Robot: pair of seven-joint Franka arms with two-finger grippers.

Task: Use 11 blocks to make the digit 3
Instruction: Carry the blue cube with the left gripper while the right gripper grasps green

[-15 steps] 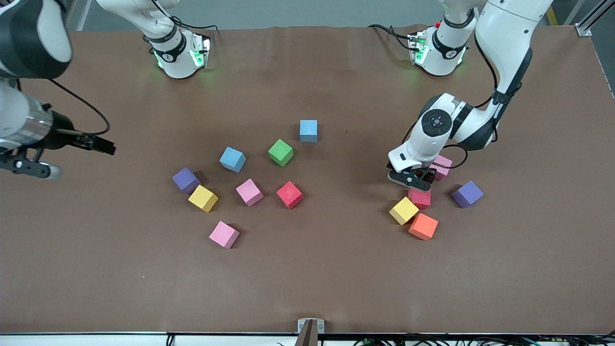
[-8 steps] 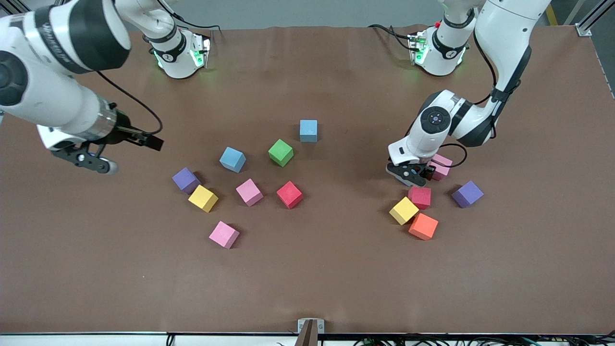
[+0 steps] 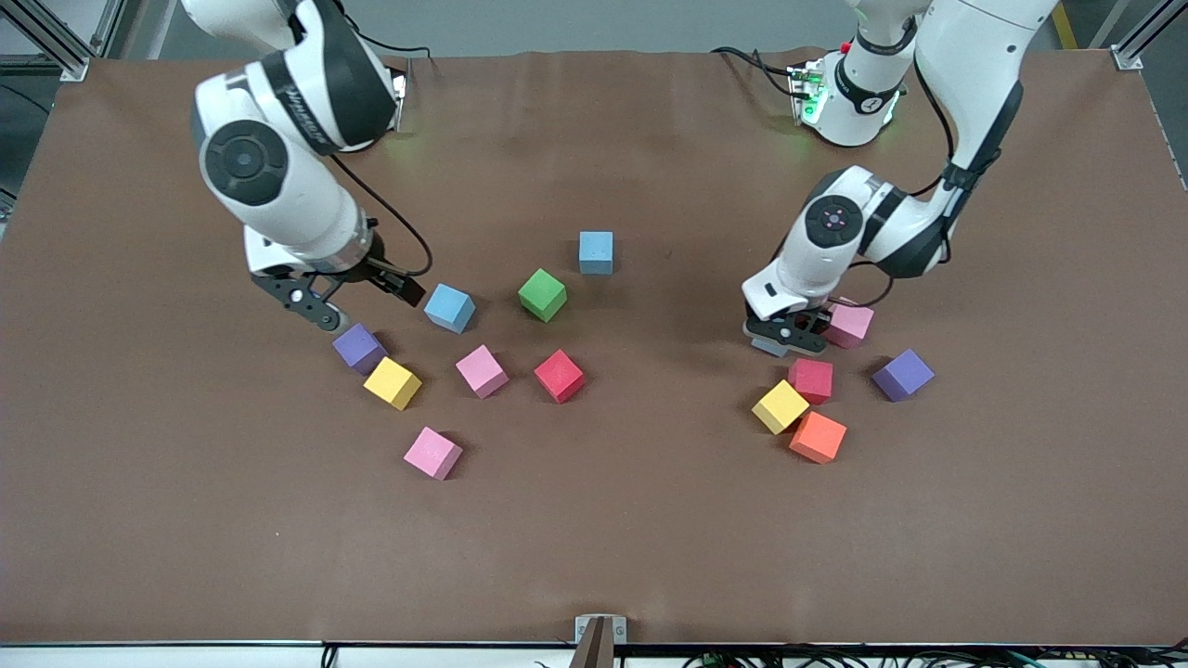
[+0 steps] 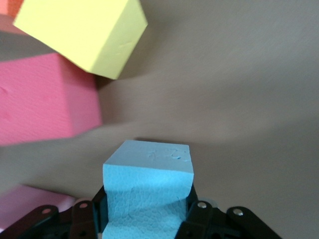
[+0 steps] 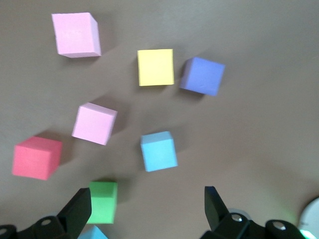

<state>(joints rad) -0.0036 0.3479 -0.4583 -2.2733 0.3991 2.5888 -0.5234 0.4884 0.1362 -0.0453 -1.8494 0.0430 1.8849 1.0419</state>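
Note:
My left gripper [image 3: 782, 336] is low at the table beside a pink block [image 3: 849, 324], shut on a light blue block [image 4: 147, 194] that shows between its jaws in the left wrist view. Close by lie red [image 3: 811, 379], yellow [image 3: 780, 406], orange [image 3: 818, 436] and purple [image 3: 902, 374] blocks. My right gripper [image 3: 365, 304] hangs open and empty over the table between a purple block [image 3: 358, 348] and a light blue block [image 3: 449, 307]. Green [image 3: 542, 294], light blue [image 3: 596, 251], pink [image 3: 482, 370], red [image 3: 559, 375], yellow [image 3: 392, 382] and pink [image 3: 432, 453] blocks lie scattered. No digit 3 shows.
The brown table [image 3: 594, 538] is bare toward the front camera. The right arm's elbow [image 3: 278, 139] looms over the table near its base. A cable loops off the left wrist by the pink block.
The left gripper has shut on the light blue block. The right arm has swung in from its end of the table to over the scattered blocks.

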